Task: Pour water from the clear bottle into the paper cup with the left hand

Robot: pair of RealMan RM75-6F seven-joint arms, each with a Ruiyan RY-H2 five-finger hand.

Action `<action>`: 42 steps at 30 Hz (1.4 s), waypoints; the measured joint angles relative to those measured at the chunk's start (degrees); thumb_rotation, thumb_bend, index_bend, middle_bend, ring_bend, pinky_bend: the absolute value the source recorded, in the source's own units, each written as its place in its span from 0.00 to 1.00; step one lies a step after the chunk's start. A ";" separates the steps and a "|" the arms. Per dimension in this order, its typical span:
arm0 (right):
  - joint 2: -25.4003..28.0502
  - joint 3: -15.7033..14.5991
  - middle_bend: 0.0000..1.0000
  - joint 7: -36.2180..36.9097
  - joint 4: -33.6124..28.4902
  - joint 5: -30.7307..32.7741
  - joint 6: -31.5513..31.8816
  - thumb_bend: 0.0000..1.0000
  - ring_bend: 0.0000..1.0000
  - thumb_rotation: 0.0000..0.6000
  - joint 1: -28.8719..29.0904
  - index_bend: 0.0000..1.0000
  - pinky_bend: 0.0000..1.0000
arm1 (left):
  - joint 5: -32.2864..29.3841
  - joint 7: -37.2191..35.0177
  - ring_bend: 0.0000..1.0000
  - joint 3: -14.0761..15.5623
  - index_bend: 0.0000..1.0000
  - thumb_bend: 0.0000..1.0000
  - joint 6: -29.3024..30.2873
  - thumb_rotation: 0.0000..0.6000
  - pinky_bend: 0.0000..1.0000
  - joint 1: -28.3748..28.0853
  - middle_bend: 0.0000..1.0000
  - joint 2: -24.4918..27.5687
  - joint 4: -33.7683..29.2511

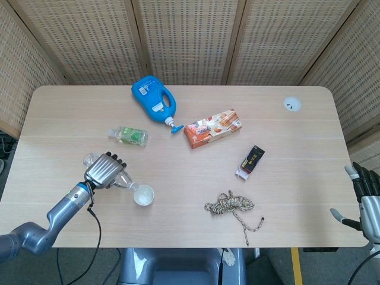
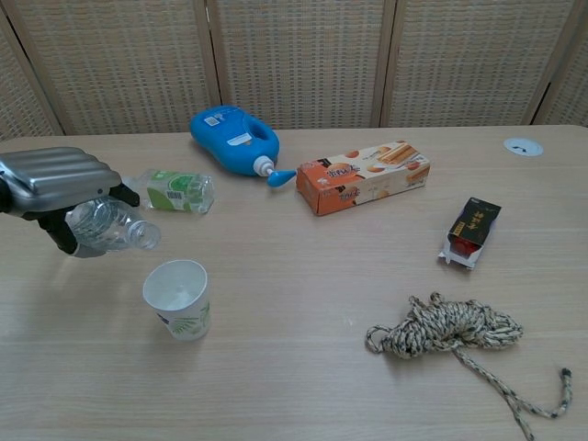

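1. Holding the bottle [image 2: 108, 226] nearly level, the left hand [image 2: 53, 186] has its fingers wrapped round it, neck above and just behind the paper cup [image 2: 177, 298].
2. Tip the neck up, away from the cup, slowly.
3. Right hand [image 1: 367, 196] idles empty, fingers apart, off the table's edge.

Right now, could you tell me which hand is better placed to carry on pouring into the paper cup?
The left hand: it grips the clear bottle beside the paper cup. The right hand sits empty off the table's right edge.
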 measured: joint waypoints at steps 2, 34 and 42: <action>-0.03 0.01 0.00 -0.10 -0.03 0.06 -0.09 0.00 0.00 1.00 0.04 0.00 0.00 | 0.75 -3.52 0.35 -0.14 0.62 0.50 0.14 1.00 0.39 0.13 0.50 -0.11 0.39; -0.88 -0.15 0.00 -2.32 0.03 0.51 -1.41 0.00 0.00 1.00 0.64 0.00 0.00 | -1.73 -72.31 0.35 -10.81 0.62 0.49 5.14 1.00 0.38 5.80 0.50 -13.47 18.60; -1.11 -0.13 0.00 -2.64 0.22 0.90 -2.08 0.00 0.00 1.00 0.93 0.00 0.00 | -1.58 -79.02 0.35 -12.04 0.59 0.45 5.46 1.00 0.37 5.74 0.48 -19.81 25.99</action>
